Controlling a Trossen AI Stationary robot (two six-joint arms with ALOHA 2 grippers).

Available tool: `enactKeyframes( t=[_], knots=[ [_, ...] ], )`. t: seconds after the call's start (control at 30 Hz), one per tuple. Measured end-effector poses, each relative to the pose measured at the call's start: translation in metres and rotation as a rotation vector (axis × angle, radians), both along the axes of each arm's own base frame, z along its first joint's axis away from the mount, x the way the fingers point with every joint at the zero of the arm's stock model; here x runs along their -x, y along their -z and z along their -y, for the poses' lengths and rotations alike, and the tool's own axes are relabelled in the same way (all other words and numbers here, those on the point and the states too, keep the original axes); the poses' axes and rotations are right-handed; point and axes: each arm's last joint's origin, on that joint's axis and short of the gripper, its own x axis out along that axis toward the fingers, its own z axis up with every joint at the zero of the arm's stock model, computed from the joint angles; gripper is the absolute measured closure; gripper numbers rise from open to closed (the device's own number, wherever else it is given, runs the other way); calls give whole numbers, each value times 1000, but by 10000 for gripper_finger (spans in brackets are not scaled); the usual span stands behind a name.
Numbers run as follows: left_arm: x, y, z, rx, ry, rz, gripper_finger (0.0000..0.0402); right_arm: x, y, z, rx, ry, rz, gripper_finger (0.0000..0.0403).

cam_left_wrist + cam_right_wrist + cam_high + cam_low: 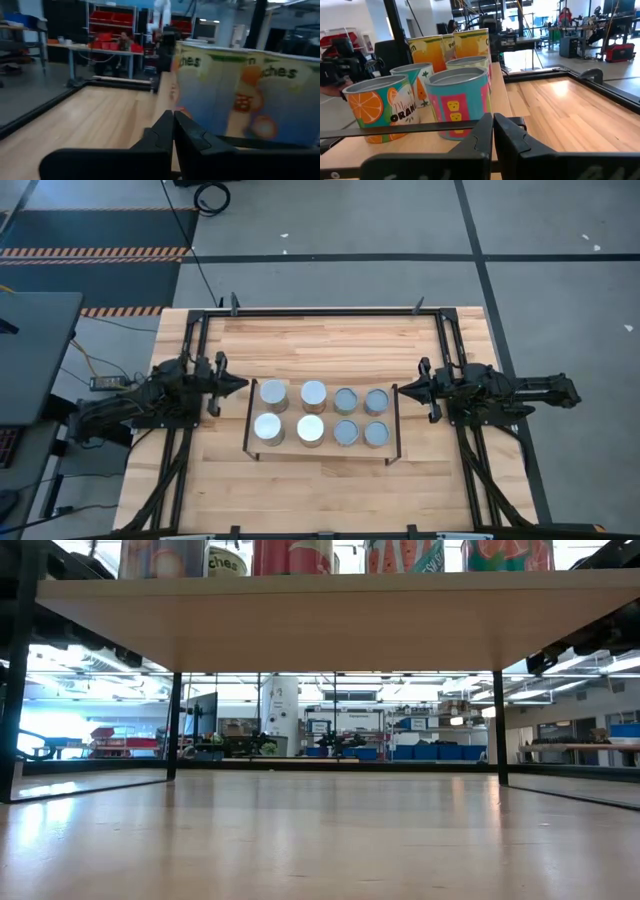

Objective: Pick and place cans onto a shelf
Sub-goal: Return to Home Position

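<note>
Several cans (313,393) stand upright in two rows on the low light-wood shelf (325,452) at the middle of the table. In the low view their bases (290,555) show on the shelf board (330,630). My left gripper (243,385) is shut and points level at the shelf's left end, short of it; a labelled can (240,100) stands just beyond its tips (173,125). My right gripper (400,389) is shut and points level at the shelf's right end frame, with the cans (457,100) beyond its tips (493,125). Neither gripper holds anything.
The wooden tabletop (330,340) has black rails (320,310) along its edges. Bare wood lies on the far and near sides of the shelf. The shelf's thin black end frames (172,725) stand on the tabletop. Workshop benches fill the room beyond.
</note>
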Motion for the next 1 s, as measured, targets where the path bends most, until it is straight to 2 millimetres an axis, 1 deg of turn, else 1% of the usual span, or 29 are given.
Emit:
enactKeyframes(
  t=[0.2,0.33,0.43,0.67,0.83,1.0],
  knots=[
    [-1,-2,-1,-29,-22,16,379,0,0,0,0,-1,1,380],
    [0,-6,1,-44,26,51,379,0,0,0,-1,-2,4,380],
    [-1,-5,2,-17,22,47,377,0,0,0,-1,-2,5,381],
    [-2,-10,11,-30,46,102,377,0,-1,0,-1,-2,6,381],
    [-3,-11,19,-106,51,118,378,0,-1,0,-1,-2,6,381],
    [-3,-11,22,-181,49,119,379,0,-1,0,-1,-2,6,381]
  ],
)
